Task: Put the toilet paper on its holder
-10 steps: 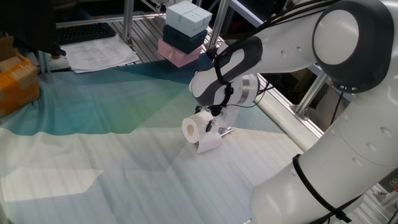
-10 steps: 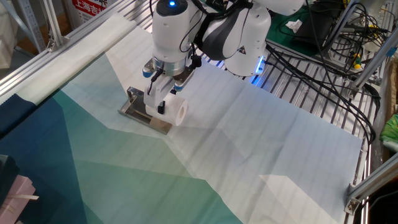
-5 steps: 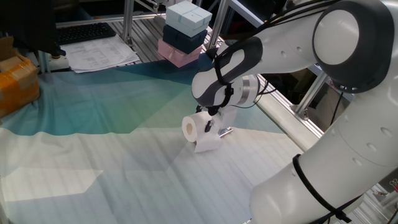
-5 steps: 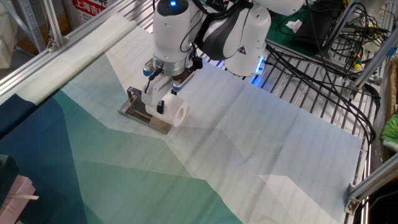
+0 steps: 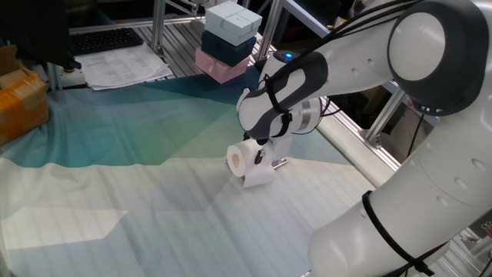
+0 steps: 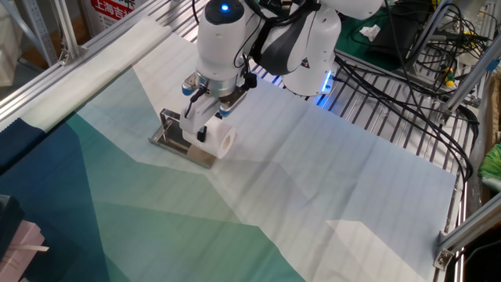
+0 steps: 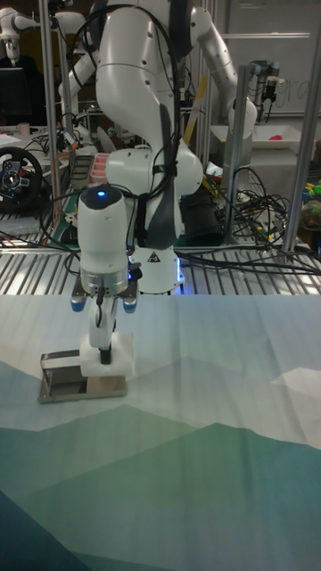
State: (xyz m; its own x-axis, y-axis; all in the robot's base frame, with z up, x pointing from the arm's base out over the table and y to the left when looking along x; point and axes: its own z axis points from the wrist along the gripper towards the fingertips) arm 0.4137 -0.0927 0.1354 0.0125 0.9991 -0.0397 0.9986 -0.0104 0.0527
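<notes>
The toilet paper (image 6: 220,141) is a white roll lying on its side, its hollow core (image 5: 236,161) facing left in one fixed view. My gripper (image 6: 203,128) comes down from above and is shut on the roll, with one dark fingertip (image 7: 104,350) showing against the roll's front. The roll (image 7: 119,351) sits at the right end of the holder (image 6: 171,139), a shiny chrome plate lying flat on the cloth. From the tall view the holder (image 7: 64,378) reaches out to the left of the roll. Its wire bar shows clear of the roll and fingers.
A teal and white cloth (image 6: 258,204) covers the table. Stacked white, dark and pink boxes (image 5: 227,38) stand at the back, with papers (image 5: 123,68) and an orange object (image 5: 19,96) to the left. Metal frame rails (image 6: 63,55) and cables (image 6: 407,55) border the table.
The wrist and gripper have hardly moved, and the roll is still in place at the holder. The grip is unchanged.
</notes>
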